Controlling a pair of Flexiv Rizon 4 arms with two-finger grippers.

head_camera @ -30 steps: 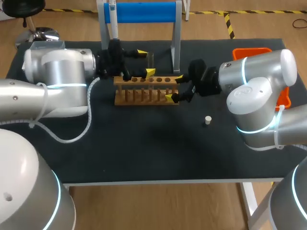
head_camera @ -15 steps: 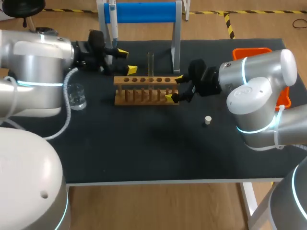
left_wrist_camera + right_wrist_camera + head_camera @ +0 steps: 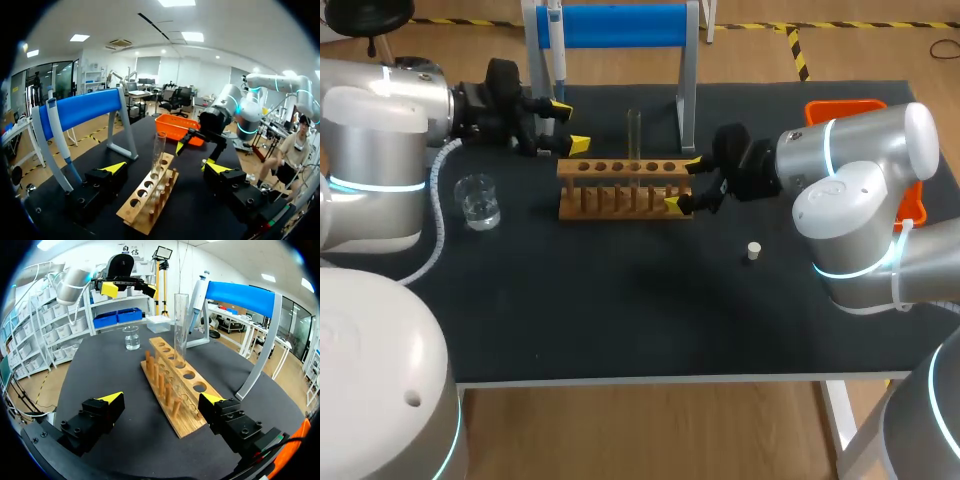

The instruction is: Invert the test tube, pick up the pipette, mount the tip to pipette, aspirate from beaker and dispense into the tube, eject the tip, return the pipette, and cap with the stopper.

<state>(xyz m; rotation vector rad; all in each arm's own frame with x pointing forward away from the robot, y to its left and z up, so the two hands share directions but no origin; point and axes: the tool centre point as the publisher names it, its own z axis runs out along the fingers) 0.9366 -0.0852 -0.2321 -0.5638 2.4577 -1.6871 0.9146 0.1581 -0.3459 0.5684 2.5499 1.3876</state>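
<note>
A glass beaker (image 3: 478, 200) with a little clear liquid stands on the dark counter (image 3: 620, 300) towards its left side. The left hand (image 3: 566, 125) hovers behind it, fingers wide apart and empty, beside the pipette (image 3: 557, 50) hanging on the blue stand (image 3: 620, 25). The test tube (image 3: 634, 135) stands upright in a middle hole of the wooden rack (image 3: 620, 190). The right hand (image 3: 682, 182) is spread wide, the rack's right end between its fingers, gripping nothing. The white stopper (image 3: 753, 251) lies on the counter near it, the orange bin (image 3: 845, 104) at the far right
</note>
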